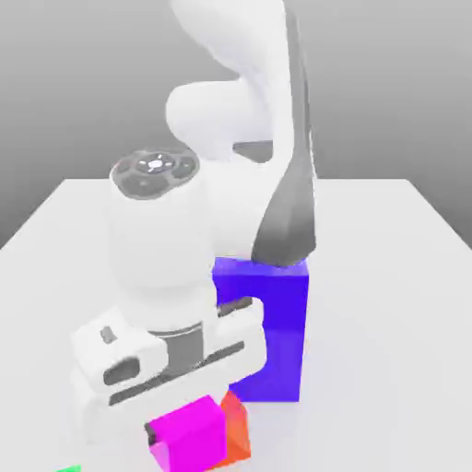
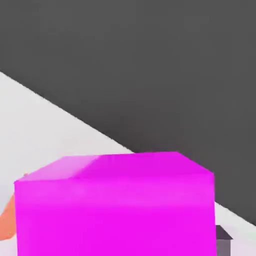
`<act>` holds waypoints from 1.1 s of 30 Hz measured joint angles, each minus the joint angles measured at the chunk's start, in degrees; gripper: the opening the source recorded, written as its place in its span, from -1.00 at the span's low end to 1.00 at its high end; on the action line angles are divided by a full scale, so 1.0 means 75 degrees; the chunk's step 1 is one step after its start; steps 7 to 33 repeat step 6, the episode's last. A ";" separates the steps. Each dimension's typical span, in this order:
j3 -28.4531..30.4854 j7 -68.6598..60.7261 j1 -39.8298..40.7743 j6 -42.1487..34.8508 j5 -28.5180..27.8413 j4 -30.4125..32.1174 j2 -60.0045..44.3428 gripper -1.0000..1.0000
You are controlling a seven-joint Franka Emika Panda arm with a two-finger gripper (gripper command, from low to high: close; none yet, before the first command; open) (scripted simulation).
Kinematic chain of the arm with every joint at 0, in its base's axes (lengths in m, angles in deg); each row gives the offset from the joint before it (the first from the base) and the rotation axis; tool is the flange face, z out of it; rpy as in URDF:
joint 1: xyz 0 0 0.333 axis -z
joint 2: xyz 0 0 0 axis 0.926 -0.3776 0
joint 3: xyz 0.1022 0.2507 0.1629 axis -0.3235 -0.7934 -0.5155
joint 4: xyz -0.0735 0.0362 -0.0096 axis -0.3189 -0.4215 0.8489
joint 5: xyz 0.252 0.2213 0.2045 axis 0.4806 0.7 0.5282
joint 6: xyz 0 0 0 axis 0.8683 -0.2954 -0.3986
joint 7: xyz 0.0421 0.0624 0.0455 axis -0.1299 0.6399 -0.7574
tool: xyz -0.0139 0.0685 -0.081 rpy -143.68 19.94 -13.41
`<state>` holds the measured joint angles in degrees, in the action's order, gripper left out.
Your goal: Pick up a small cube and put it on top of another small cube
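magenta cube: the cube to pick up (image 1: 195, 439); at the pincer, low in the exterior view, just under the hand; also large and close in the hand view
pincer: clamped on the magenta cube (image 1: 187, 431); dark fingertip (image 1: 150, 433) against the cube's side facing the exterior view's left; dark grey finger part also beside the cube in the hand view
cube pose: top face roughly level, sides turned at an angle to the exterior view; whether it touches the worktop, cannot tell
orange-red object: just beside and partly behind the magenta cube (image 1: 238, 433), toward the exterior view's right; partly covered, full shape cannot tell; contact with the cube cannot tell
blue-purple block: tall, upright on the worktop (image 1: 267, 332), behind the orange-red object; upper part partly hidden by the arm
green object: small bit at the bottom edge of the exterior view (image 1: 69, 469), toward its left; cut off by the frame
arm: white with grey panels (image 1: 235, 198), reaching down, hand housing tilted across the exterior view (image 1: 175, 364)
worktop: white, pale, flat (image 1: 387, 313)
dark area: wide dark grey surface beyond the cube in the hand view (image 2: 150, 75), slanted straight edge against white; identity cannot tell
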<state>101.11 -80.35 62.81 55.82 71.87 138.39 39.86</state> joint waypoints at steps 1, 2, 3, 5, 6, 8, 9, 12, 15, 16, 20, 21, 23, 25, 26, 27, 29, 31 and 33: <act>0.0054 0.0049 0.0266 0.0115 0.0224 -0.0190 -0.0322 -1.00; 0.0032 0.0019 0.0505 0.0316 0.0489 -0.0352 -0.0706 -1.00; -0.0003 -0.0022 0.0642 0.0465 0.0661 -0.0439 -0.0959 1.00; -0.0003 -0.0022 0.0642 0.0465 0.0661 -0.0439 -0.0959 1.00; -0.0003 -0.0022 0.0642 0.0465 0.0661 -0.0439 -0.0959 1.00; -0.0003 -0.0022 0.0642 0.0465 0.0661 -0.0439 -0.0959 1.00; -0.0003 -0.0022 0.0642 0.0465 0.0661 -0.0439 -0.0959 1.00; -0.0003 -0.0022 0.0642 0.0465 0.0661 -0.0439 -0.0959 1.00; -0.0003 -0.0022 0.0642 0.0465 0.0661 -0.0439 -0.0959 1.00; -0.0003 -0.0022 0.0642 0.0465 0.0661 -0.0439 -0.0959 1.00; -0.0003 -0.0022 0.0642 0.0465 0.0661 -0.0439 -0.0959 1.00; -0.0003 -0.0022 0.0642 0.0465 0.0661 -0.0439 -0.0959 1.00; -0.0003 -0.0022 0.0642 0.0465 0.0661 -0.0439 -0.0959 1.00; -0.0003 -0.0022 0.0642 0.0465 0.0661 -0.0439 -0.0959 1.00; -0.0003 -0.0022 0.0642 0.0465 0.0661 -0.0439 -0.0959 1.00; -0.0003 -0.0022 0.0642 0.0465 0.0661 -0.0439 -0.0959 1.00; -0.0003 -0.0022 0.0642 0.0465 0.0661 -0.0439 -0.0959 1.00; -0.0003 -0.0022 0.0642 0.0465 0.0661 -0.0439 -0.0959 1.00; -0.0003 -0.0022 0.0642 0.0465 0.0661 -0.0439 -0.0959 1.00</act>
